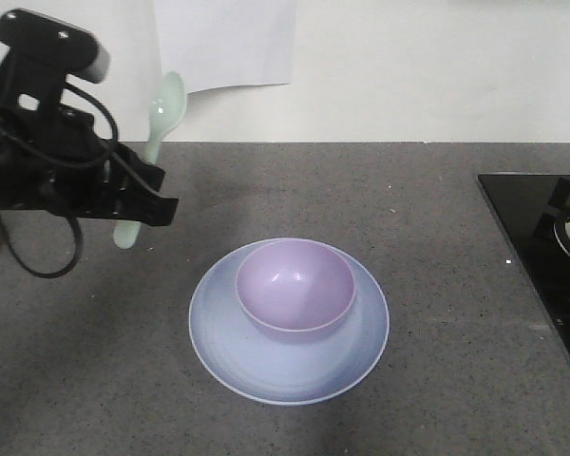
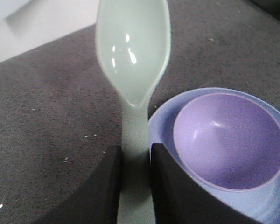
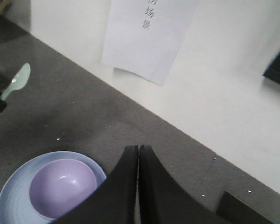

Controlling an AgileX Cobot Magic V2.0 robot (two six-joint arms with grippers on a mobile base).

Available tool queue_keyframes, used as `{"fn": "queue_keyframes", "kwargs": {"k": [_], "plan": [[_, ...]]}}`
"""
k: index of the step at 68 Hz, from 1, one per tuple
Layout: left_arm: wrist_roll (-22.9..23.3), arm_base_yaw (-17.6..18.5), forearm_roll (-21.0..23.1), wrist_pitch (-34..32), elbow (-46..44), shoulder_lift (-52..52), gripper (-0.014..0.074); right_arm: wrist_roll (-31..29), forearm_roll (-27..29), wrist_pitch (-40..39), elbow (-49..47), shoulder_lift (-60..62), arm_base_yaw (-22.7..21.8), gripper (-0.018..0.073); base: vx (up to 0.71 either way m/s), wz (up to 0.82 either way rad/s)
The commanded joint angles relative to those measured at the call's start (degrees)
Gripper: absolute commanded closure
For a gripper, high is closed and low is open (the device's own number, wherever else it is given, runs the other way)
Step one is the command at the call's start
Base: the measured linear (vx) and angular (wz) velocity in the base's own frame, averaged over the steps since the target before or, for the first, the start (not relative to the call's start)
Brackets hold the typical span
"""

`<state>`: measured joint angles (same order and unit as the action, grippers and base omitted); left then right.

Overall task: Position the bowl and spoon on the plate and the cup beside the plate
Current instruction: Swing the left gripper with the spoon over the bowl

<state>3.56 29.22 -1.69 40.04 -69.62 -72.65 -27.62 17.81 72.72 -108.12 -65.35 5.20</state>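
Counter [image 1: 437,285]: dark grey speckled top filling most of your front view. A black slab [image 1: 541,256] sits at the right edge; the right wrist cam also shows a corner of it.
Wall paper [image 3: 149,35]: white sheet on the wall. You can only see the printed characters on it from the right wrist cam.
Plate [image 1: 266,366]: pale blue, flat on the counter, lower centre of the front view. It's in the lower left corner for the right wrist cam.
Bowl [image 1: 294,285]: lavender, sitting on the plate, pushed toward the plate's far side rather than dead centre.
Left gripper [image 1: 138,204]: left edge of the front view, up off the counter, clamped on the spoon handle. Your left wrist cam shows the two black fingers [image 2: 102,186] pressed against either side of the handle.
Spoon [image 1: 157,133]: mint green, held roughly upright with the scoop end at the top, left of the plate and not touching it.
Right gripper [image 3: 138,154]: only on its own wrist cam, fingers pressed together, nothing between them.
Cup: you don't get it in any view.
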Motion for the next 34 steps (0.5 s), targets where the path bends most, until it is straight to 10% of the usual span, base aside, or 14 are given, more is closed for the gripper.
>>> {"fn": "queue_keyframes", "kwargs": {"k": [1, 17, 34], "plan": [[-6.6, 0.0, 6.8, 0.5, -5.9, -2.5, 0.0602, 2.6, -6.0, -1.5, 1.7, 6.0, -0.3, 0.0564, 0.0, 0.0], [-10.6, 0.0, 10.6, 17.1, -21.6, -12.0, 0.0602, 12.6, -21.9, -10.7, 24.4, 21.3, -0.3, 0.0564, 0.0, 0.0], [-10.7, 0.6, 16.3, 25.7, -27.8, -21.2, 0.0602, 19.6, -24.8, -21.9, 51.4, 30.5, -0.3, 0.0564, 0.0, 0.0]]}}
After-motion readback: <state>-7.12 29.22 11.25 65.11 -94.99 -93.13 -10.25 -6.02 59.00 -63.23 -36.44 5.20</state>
